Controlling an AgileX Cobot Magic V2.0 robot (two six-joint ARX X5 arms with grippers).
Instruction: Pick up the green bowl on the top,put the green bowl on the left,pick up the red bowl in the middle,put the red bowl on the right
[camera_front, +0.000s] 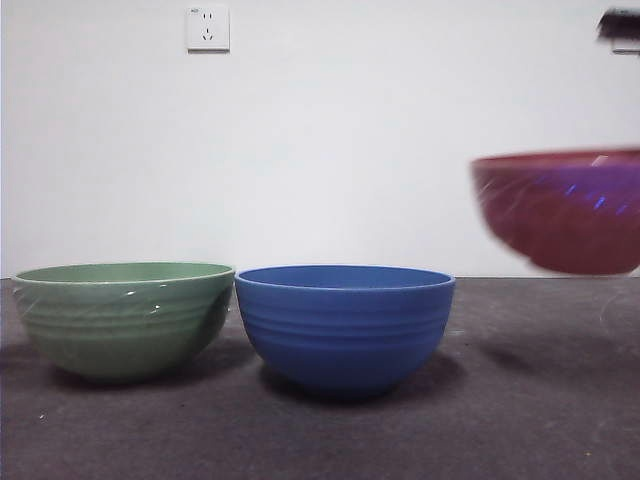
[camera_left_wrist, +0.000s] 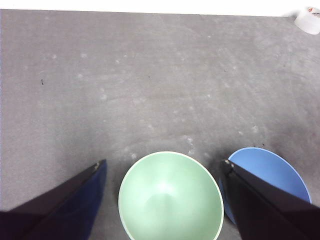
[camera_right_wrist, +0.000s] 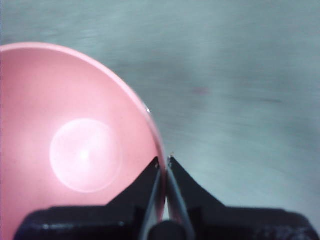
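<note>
The green bowl (camera_front: 122, 318) stands on the table at the left, next to a blue ribbed bowl (camera_front: 344, 325) in the middle. In the left wrist view the green bowl (camera_left_wrist: 171, 198) lies below and between my left gripper's (camera_left_wrist: 162, 167) open, empty jaws, well above it. The red bowl (camera_front: 560, 208) hangs in the air at the right, above the table. My right gripper (camera_right_wrist: 163, 161) is shut on the red bowl's rim (camera_right_wrist: 80, 145); in the front view only a black tip (camera_front: 620, 25) shows at the top right corner.
The dark grey table (camera_front: 520, 420) runs to a white wall with a socket (camera_front: 208, 28). The blue bowl (camera_left_wrist: 272, 172) almost touches the green one. A small white object (camera_left_wrist: 308, 21) lies at the table's far edge in the left wrist view.
</note>
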